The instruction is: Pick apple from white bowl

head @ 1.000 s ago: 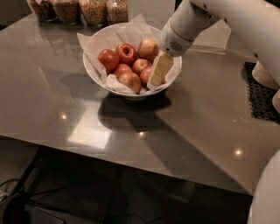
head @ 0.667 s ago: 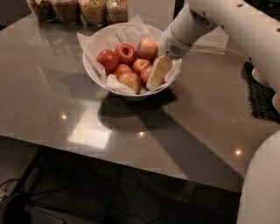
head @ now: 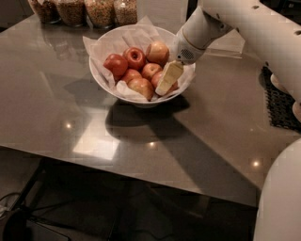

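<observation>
Seven or so reddish apples (head: 135, 57) fill a white bowl (head: 104, 88) lined with crinkled paper (head: 136, 35) on a glossy brown table (head: 56, 117), with four glass jars (head: 99, 10) of grains just behind it at the far edge and a dark mat (head: 282, 103) off to the right. The robot's white arm (head: 244, 28) reaches in from the upper right, and its pale gripper (head: 167, 79) is down inside the bowl's right side, lying across one apple (head: 157, 79) and hiding most of it, other apples crowding that one on the left; whether the gripper is clamped on it cannot be told.
</observation>
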`<state>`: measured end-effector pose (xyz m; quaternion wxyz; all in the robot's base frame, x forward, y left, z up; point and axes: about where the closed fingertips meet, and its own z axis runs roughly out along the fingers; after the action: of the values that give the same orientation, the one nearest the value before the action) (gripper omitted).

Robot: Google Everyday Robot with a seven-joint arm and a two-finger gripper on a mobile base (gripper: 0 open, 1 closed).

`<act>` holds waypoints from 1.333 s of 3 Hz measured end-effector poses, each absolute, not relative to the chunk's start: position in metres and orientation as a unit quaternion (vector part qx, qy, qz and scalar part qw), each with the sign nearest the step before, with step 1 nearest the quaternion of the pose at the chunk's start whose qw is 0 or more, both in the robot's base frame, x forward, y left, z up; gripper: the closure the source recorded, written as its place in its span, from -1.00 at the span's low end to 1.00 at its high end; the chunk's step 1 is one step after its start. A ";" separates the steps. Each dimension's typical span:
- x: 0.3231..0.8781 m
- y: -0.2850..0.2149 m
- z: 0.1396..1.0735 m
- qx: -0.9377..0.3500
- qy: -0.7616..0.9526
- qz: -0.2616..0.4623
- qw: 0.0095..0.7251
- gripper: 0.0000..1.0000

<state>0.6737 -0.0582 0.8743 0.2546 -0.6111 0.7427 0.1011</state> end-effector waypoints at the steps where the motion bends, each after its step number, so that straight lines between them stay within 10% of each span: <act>1: 0.674 -0.058 0.874 -0.611 0.743 0.101 0.255 -0.15; 4: 0.674 -0.058 0.874 -0.611 0.743 0.101 0.255 1.00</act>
<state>0.6738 -0.0581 0.8743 0.2545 -0.6111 0.7426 0.1011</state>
